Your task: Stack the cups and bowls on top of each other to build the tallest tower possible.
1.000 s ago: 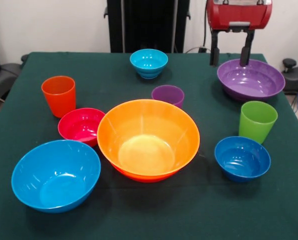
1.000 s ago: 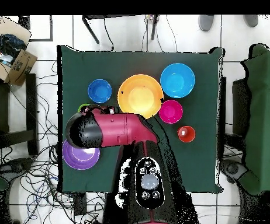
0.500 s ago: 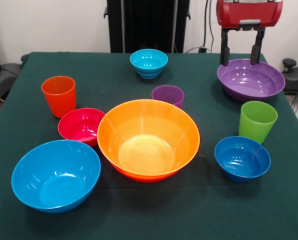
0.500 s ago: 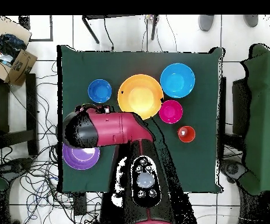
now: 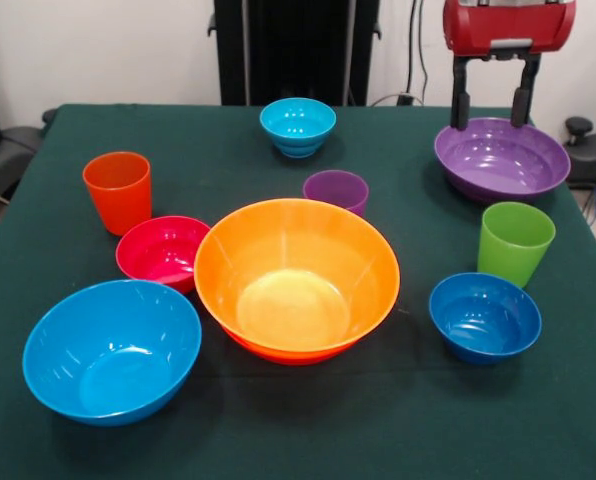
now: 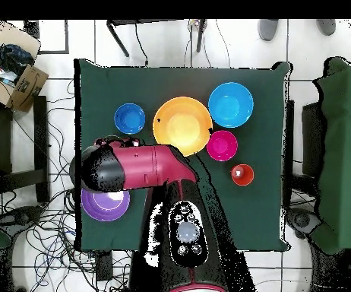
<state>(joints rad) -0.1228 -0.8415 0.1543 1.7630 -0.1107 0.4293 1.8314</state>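
My gripper (image 5: pixel 492 106) is open and empty, hanging over the far rim of the large purple bowl (image 5: pixel 501 158) at the table's back right. The yellow-orange bowl (image 5: pixel 296 275) sits in the middle, nested in an orange-red bowl (image 5: pixel 283 353). Around it stand the sky-blue bowl (image 5: pixel 111 350), magenta bowl (image 5: pixel 163 250), orange cup (image 5: pixel 118 190), purple cup (image 5: pixel 336 190), cyan bowl (image 5: pixel 298 125), lime cup (image 5: pixel 515 242) and dark blue bowl (image 5: pixel 484 316). In the overhead view the arm (image 6: pixel 133 169) hides the gripper and partly covers the purple bowl (image 6: pixel 105 205).
The green table (image 5: pixel 408 420) ends close behind the purple bowl and just right of the lime cup. The black pedestal (image 5: pixel 296 50) stands at the far side. A cardboard box (image 6: pixel 23 80) and cables lie on the floor beside the table.
In the front view my gripper has moved right, from the purple bowl's left rim to above its far rim. It stays open. No cup or bowl has moved.
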